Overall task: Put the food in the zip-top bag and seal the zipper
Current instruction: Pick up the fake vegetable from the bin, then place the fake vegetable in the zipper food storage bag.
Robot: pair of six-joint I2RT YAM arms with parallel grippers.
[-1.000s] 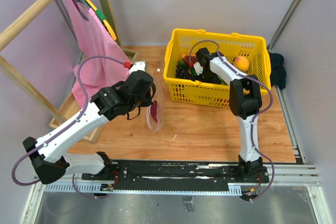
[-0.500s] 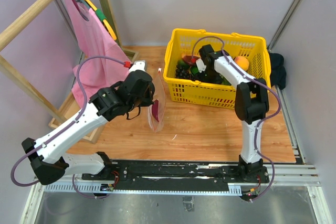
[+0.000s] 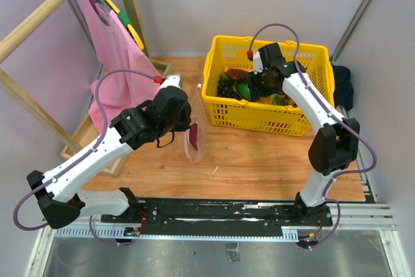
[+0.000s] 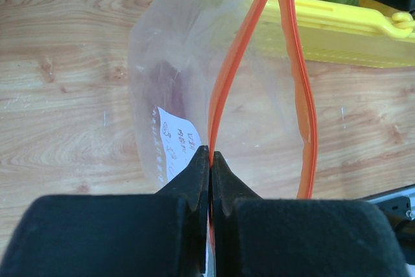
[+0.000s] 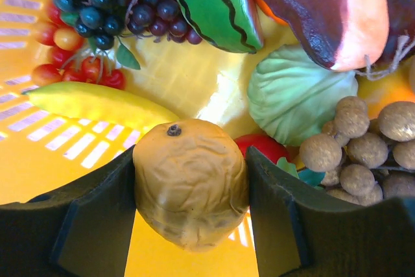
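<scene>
Right gripper (image 5: 191, 160) grasps wrinkled orange-yellow toy fruit (image 5: 190, 196); clear plastic zip-top bag (image 4: 165, 63), pinched by left gripper (image 4: 211, 160), stands toward counter's (image 3: 259, 157) left edge.

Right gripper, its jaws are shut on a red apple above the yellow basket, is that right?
No. The right wrist view shows the right gripper shut on a wrinkled orange-yellow fruit, not a red apple, above the yellow basket.
</scene>
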